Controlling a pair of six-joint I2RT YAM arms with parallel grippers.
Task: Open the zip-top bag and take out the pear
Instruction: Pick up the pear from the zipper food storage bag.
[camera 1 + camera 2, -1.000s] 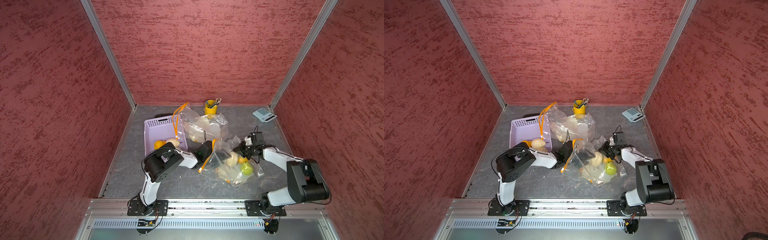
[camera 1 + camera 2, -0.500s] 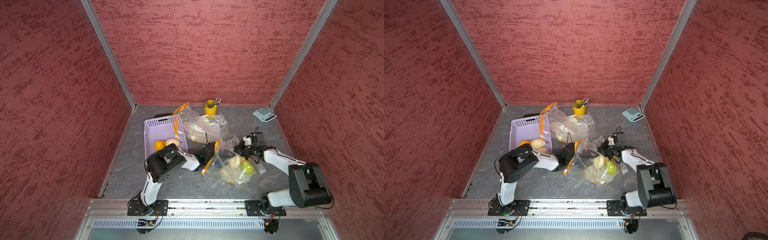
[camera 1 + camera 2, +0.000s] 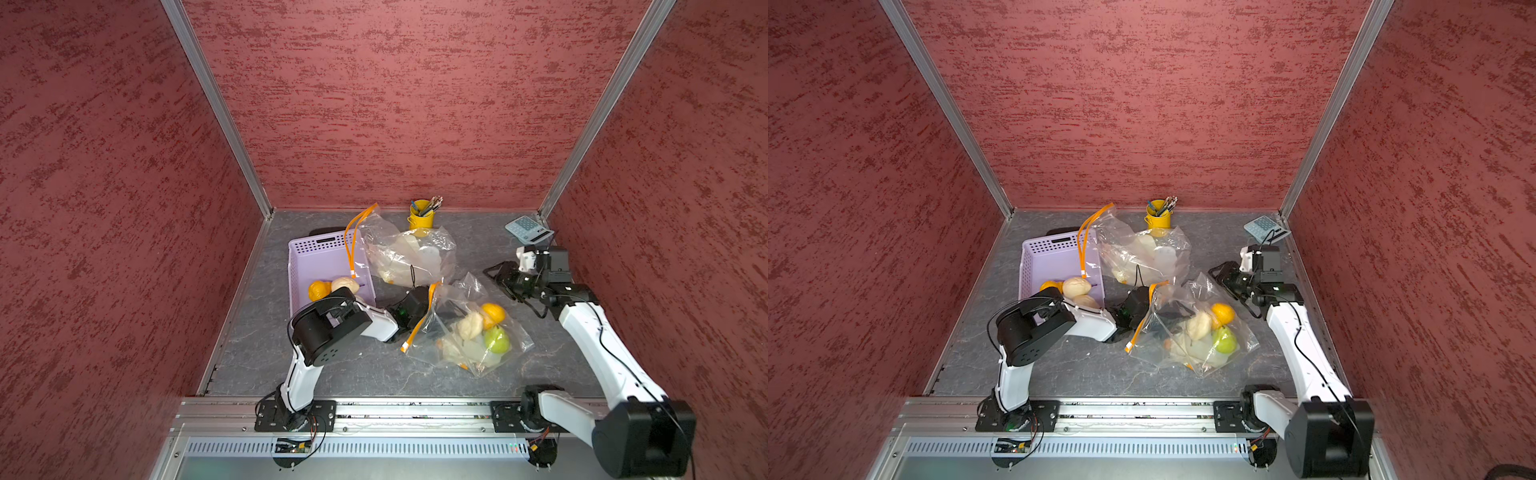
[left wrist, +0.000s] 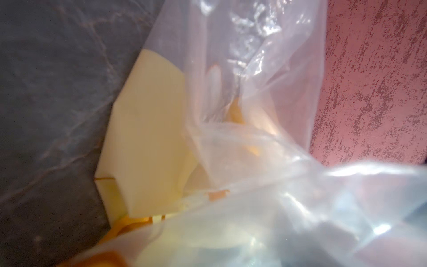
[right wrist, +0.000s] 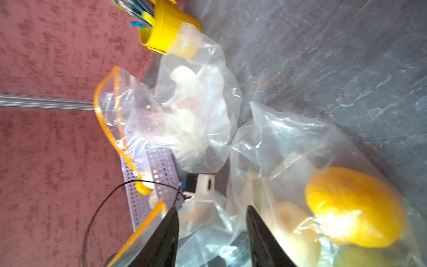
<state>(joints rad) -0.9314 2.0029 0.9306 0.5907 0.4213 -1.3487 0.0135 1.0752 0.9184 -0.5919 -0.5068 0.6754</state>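
Grey marbled desk (image 3: 478, 249) fills the red-walled booth (image 3: 395, 104). Zip-top bag (image 3: 465, 291) lies just 4 o'clock of centre. Left fingers (image 3: 446, 312) reach into its mouth, spread wide, nothing visibly gripped. Right fingers (image 3: 496, 276), at the bag's 2 o'clock, stand part-open, empty. Pale pear (image 3: 468, 325) sits inside the bag.

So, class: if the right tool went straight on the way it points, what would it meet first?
Probably the clear bag holding the orange, just ahead of the right tool; exact gap unclear.
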